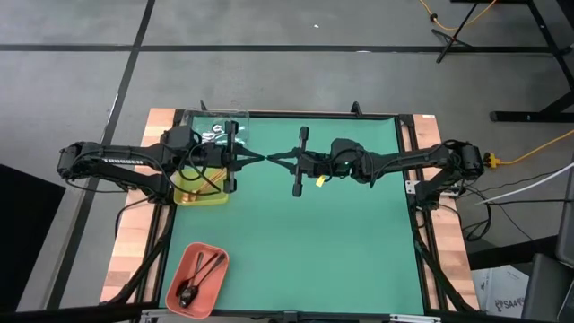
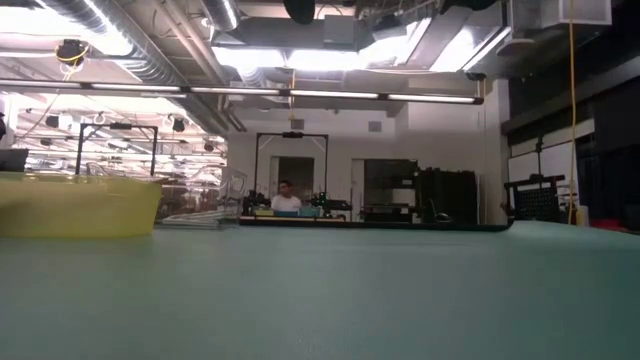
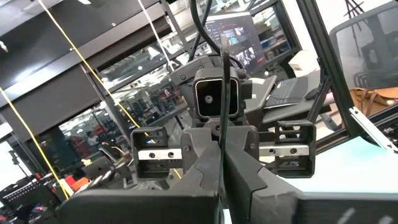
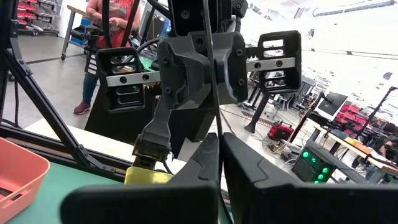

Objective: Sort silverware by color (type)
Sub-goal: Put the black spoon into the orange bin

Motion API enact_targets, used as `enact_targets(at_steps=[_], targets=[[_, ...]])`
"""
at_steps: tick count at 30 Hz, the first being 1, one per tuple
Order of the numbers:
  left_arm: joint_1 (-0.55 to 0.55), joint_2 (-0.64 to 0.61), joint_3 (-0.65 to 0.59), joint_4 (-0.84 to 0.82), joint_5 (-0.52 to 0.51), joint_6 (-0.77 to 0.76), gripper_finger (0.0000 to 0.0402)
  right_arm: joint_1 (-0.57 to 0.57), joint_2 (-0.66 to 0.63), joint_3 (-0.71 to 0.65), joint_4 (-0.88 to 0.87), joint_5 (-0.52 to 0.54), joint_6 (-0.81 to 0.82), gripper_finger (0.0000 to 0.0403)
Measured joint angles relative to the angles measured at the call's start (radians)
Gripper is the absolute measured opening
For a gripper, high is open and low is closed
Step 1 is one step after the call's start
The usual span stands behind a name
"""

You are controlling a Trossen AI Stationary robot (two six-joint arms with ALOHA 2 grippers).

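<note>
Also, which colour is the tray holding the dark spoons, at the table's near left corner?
Salmon-orange tray; the high view shows it best.

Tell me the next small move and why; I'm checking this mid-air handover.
Probably open the right gripper so its jaws let go. It and the left gripper meet tip to tip above the mat, both shut on one thin spoon, and the left arm is over the yellow tray.

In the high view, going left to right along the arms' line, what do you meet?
Left arm → yellow-green tray → left gripper, shut → thin spoon handle held between the two → right gripper, shut → right arm.
</note>
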Motion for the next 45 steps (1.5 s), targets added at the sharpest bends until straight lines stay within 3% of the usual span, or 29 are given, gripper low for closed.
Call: enact_targets(at_steps=[6, 12, 22, 30, 34, 38, 41, 45], targets=[[0.000, 0.000, 0.000, -0.007, 0.000, -0.006, 0.0000, 0.000, 0.000, 0.000, -0.002, 0.002, -0.001, 0.0072], [0.000, 0.000, 0.000, -0.045, -0.034, -0.011, 0.0000, 0.000, 0.000, 0.000, -0.010, 0.101, -0.001, 0.0133], [0.000, 0.000, 0.000, -0.178, -0.096, -0.197, 0.0000, 0.000, -0.120, 0.000, -0.357, 0.121, 0.001, 0.0138], [0.000, -0.002, 0.000, -0.323, -0.061, -0.607, 0.0000, 0.000, -0.269, 0.000, -0.631, 0.130, 0.000, 0.0136], [0.000, -0.010, 0.000, -0.418, 0.036, -0.932, 0.0000, 0.000, -0.345, 0.000, -0.725, 0.164, 0.000, 0.0136], [0.000, -0.009, 0.000, -0.552, 0.198, -1.234, 0.0000, 0.000, -0.396, 0.000, -0.815, 0.177, 0.000, 0.0136], [-0.020, -0.009, 0.000, -0.680, 0.300, -1.367, 0.0000, 0.000, -0.430, 0.000, -0.864, 0.178, 0.001, 0.0136], [-0.088, -0.009, 0.000, -0.837, 0.316, -1.444, 0.0000, 0.000, -0.474, 0.000, -0.941, 0.180, 0.025, 0.0136]])
